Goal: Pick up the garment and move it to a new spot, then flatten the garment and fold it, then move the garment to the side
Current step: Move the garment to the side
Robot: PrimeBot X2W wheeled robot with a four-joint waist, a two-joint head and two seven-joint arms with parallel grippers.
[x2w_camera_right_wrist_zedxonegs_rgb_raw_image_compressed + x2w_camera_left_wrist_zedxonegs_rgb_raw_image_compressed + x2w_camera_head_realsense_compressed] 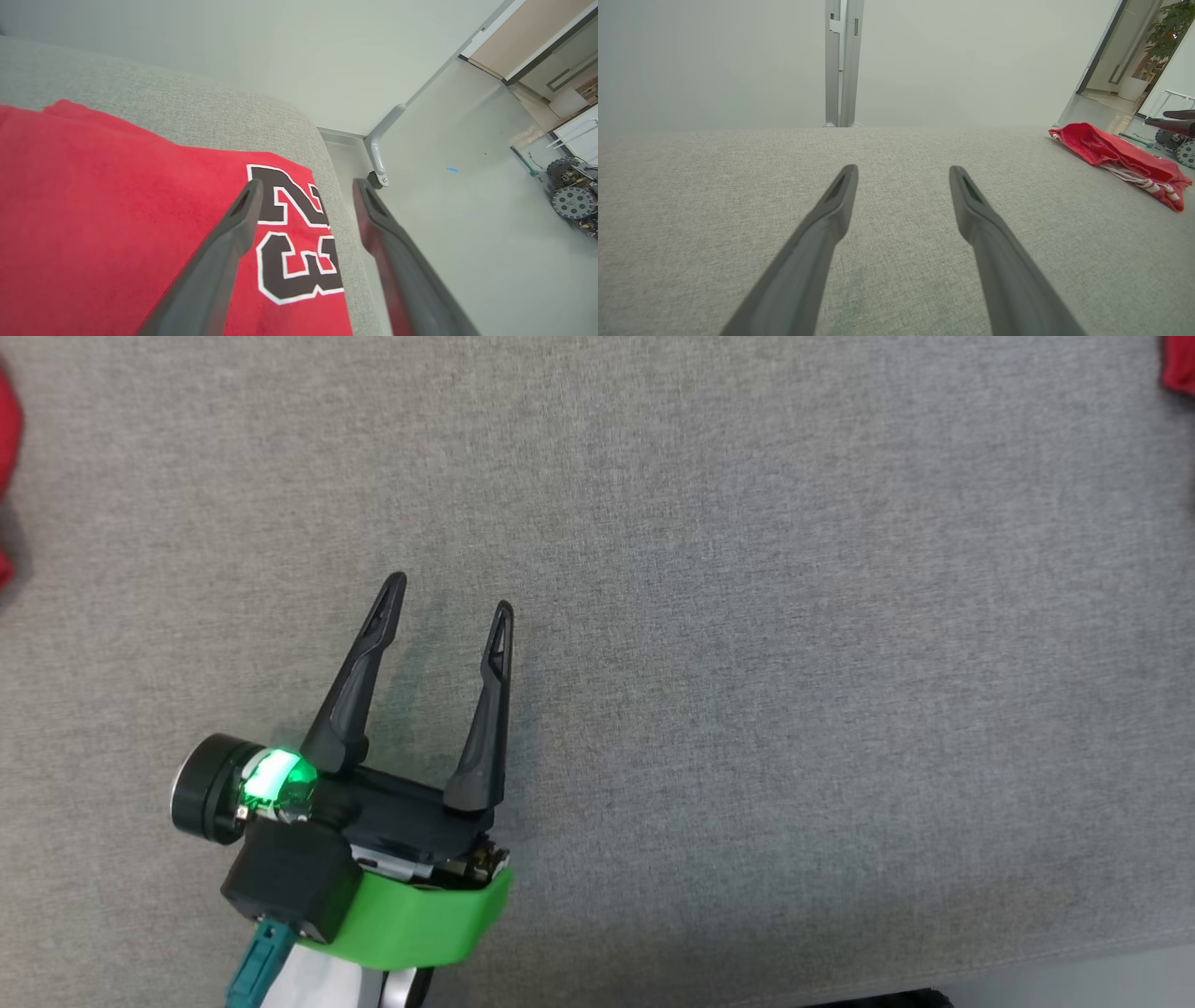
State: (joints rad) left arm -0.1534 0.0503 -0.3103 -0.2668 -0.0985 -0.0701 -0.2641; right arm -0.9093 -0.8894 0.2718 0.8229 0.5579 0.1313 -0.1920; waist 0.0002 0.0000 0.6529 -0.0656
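Observation:
The garment (pixel 117 210) is red cloth with a black and white number 23, lying flat near the right edge of the grey padded surface (pixel 163 107). My right gripper (pixel 308 182) hovers over that numbered corner, open, one finger above the cloth and the other past the edge. The garment (pixel 1111 149) also lies bunched, with white stripes along its edge, far right in the left wrist view, and a red corner of it (pixel 1178 364) shows at the head view's top right. My left gripper (pixel 450 595) (pixel 903 169) stands open over bare grey fabric, holding nothing.
A strip of red cloth (pixel 5 457) shows at the head view's left edge. Beyond the surface's right edge are pale floor, a metal leg with a caster (pixel 378 158) and a small wheeled machine (pixel 572 200). A metal post (pixel 843 63) rises behind the surface.

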